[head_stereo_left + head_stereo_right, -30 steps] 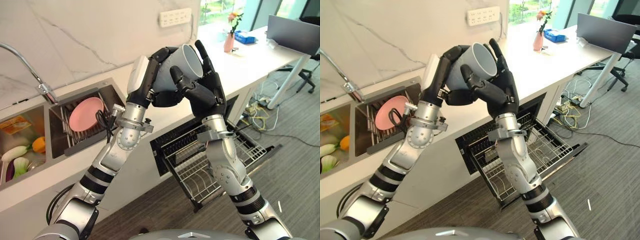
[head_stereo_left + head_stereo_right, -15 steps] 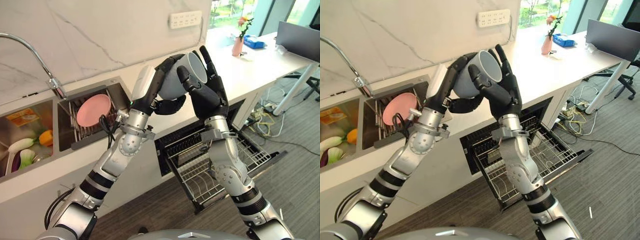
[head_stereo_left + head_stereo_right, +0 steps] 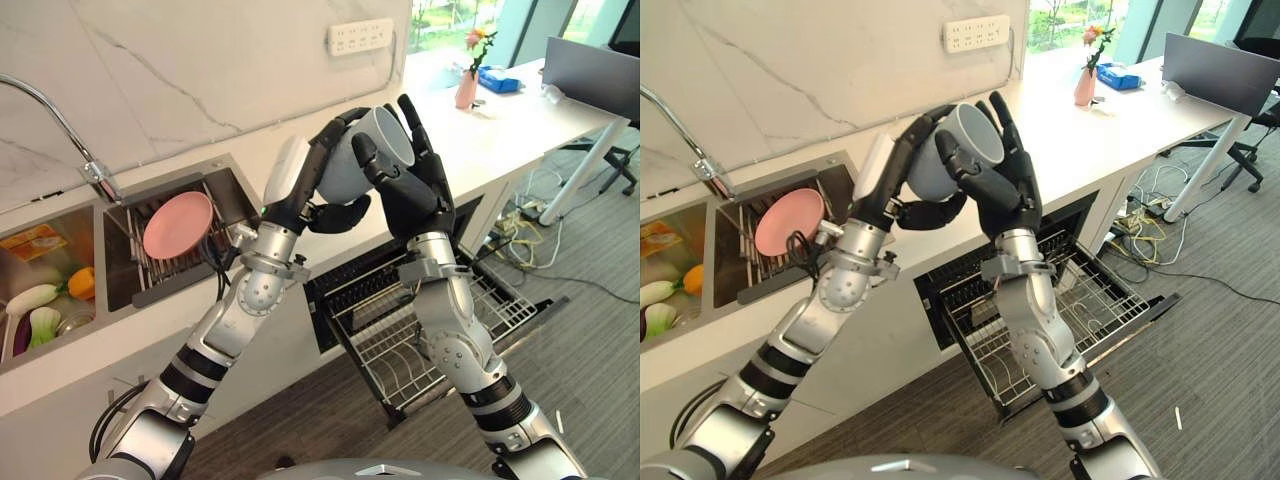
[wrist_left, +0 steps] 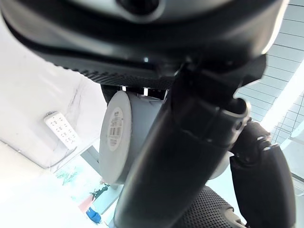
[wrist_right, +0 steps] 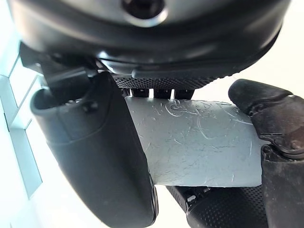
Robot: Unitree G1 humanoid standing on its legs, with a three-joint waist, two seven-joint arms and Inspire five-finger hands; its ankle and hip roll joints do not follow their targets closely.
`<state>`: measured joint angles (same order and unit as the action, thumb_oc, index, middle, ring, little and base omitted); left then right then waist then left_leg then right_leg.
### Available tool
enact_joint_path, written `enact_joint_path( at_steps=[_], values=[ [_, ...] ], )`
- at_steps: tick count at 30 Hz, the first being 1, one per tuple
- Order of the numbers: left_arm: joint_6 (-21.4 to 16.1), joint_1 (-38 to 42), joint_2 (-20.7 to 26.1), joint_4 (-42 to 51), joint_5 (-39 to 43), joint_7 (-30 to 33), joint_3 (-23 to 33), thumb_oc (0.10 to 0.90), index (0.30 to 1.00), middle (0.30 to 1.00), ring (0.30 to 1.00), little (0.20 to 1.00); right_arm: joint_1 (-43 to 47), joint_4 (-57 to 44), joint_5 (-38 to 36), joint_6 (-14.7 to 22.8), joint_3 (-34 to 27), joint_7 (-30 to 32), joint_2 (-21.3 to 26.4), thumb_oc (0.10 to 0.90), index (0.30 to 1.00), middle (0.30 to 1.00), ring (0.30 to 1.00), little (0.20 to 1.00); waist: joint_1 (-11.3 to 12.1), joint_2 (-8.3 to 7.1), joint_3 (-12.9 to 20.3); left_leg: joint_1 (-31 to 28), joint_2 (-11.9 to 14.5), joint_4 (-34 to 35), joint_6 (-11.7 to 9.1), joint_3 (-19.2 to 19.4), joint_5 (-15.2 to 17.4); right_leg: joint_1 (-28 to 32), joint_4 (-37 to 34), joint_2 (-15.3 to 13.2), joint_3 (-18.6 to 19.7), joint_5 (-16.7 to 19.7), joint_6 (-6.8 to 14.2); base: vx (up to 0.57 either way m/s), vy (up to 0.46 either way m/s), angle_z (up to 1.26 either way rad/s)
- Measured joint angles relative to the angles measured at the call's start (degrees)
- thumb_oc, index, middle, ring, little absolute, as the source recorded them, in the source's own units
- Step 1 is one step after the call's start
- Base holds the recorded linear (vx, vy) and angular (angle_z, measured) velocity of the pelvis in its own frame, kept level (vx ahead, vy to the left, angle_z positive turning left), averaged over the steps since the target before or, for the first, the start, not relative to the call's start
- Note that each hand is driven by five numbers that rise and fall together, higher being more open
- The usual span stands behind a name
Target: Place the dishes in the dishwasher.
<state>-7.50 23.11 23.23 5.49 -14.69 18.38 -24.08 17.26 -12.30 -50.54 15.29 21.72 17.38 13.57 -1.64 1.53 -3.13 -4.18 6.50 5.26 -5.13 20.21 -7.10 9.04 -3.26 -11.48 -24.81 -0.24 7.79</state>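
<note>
Both hands hold a grey cup up over the counter.
Eye views: the left hand (image 3: 322, 180) curls round the cup (image 3: 352, 160); the right hand (image 3: 410, 185) presses its thumb against the outer wall, fingers straight behind, above the open dishwasher rack (image 3: 400, 335); a pink plate (image 3: 177, 224) stands in the sink (image 3: 232, 190). Wrist views: each thumb presses the cup's wall.

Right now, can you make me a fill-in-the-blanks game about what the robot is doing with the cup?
1. Both robot hands, the left and the right, hold one grey ____ up in the air.
2. The plate standing in the sink rack is ____ in colour.
3. The dishwasher's wire rack under the counter is pulled ____.
4. A vase with ____ stands on the counter by the window.

Missing words: cup; pink; out; flowers
</note>
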Motion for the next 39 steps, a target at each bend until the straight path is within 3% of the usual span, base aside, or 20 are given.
enact_joint_path(
  at_steps=[8, 13, 15, 21, 30, 36, 39],
  values=[
    [-0.1, -0.8, -0.6, 1.1, 0.7, -0.6, 0.0, 0.8, 0.9, 0.9, 0.9, 0.9, 0.0, 0.0, 2.1, 0.0, -0.8, 1.2, -0.3, 0.4, 0.3, 0.3, 0.3, 0.3, -0.1, 0.1, -0.1, -0.3, 0.0, 0.0, 0.0, 0.3, 0.0, 0.1, 0.0, 0.0, 0.2, 0.0, 0.0, 0.0, -0.001, -0.01],
    [-2.1, -2.6, -1.0, 2.3, 1.2, -1.5, -0.6, 0.8, 0.9, 0.9, 0.9, 0.9, 0.0, 0.0, 2.1, 0.7, -3.4, 2.3, -1.8, 0.4, 0.3, 0.3, 0.3, 0.3, 0.2, 0.2, -0.1, -0.7, 0.1, 0.0, 0.0, 1.0, 0.0, 0.2, -0.1, 0.0, 0.6, 0.0, 0.0, -0.01, -0.007, -0.04],
    [-0.7, -4.4, -1.0, 1.9, 1.4, -2.0, -1.1, 0.8, 0.9, 0.9, 0.9, 0.9, 0.2, -0.7, 2.1, 3.6, -5.1, 2.3, -2.4, 0.4, 0.3, 0.3, 0.3, 0.3, 0.1, 0.32, -0.1, -0.8, 0.1, 0.0, 0.0, 1.1, 0.0, 0.2, -0.1, 0.0, 0.8, 0.0, 0.0, 0.0, -0.008, -0.04],
    [0.6, -7.8, -1.0, 1.2, 3.1, -2.5, -1.1, 0.8, 0.9, 0.9, 0.9, 0.9, 0.5, -2.1, 2.1, 5.8, -7.1, 2.7, -2.6, 0.4, 0.3, 0.3, 0.3, 0.3, 0.3, 0.68, -0.3, -0.8, 0.0, 0.0, 0.0, 1.0, 0.0, 0.2, -0.2, 0.0, 0.8, 0.0, 0.0, 0.0, 0.0, 0.0],
    [0.7, -8.2, -1.0, 1.1, 5.8, -2.7, -1.1, 0.8, 0.9, 0.9, 0.9, 0.9, 0.5, -2.2, 2.3, 6.0, -8.9, 3.2, -2.3, 0.4, 0.3, 0.3, 0.3, 0.3, 0.2, 0.74, -0.4, -0.8, 0.0, 0.0, 0.0, 0.7, 0.0, 0.9, -0.7, 0.0, 0.0, 0.0, 0.0, 0.01, 0.002, 0.03],
    [0.7, -8.3, -0.9, 2.2, 13.1, -5.4, -1.0, 0.8, 0.9, 0.9, 0.9, 0.9, 0.6, -2.4, 8.6, 6.1, -18.6, 5.6, 1.2, 0.4, 0.3, 0.3, 0.3, 0.3, 0.5, 0.67, -0.6, -0.7, -0.2, 0.0, -0.3, 0.7, 0.2, 1.0, -0.9, 0.0, -0.1, 0.0, 0.0, 0.0, 0.004, 0.02],
    [0.7, -8.3, -1.0, 5.7, 19.7, -7.9, -1.0, 0.8, 0.9, 0.9, 0.9, 0.9, -0.2, -2.3, 13.1, 5.7, -23.1, 5.9, 6.3, 0.4, 0.3, 0.3, 0.3, 0.3, -0.8, 0.07, -1.5, -0.7, -0.3, 0.0, -0.2, 0.7, 0.2, 0.9, -1.0, 0.0, -0.1, 0.0, 0.1, 0.0, 0.0, 0.0]
  ],
)
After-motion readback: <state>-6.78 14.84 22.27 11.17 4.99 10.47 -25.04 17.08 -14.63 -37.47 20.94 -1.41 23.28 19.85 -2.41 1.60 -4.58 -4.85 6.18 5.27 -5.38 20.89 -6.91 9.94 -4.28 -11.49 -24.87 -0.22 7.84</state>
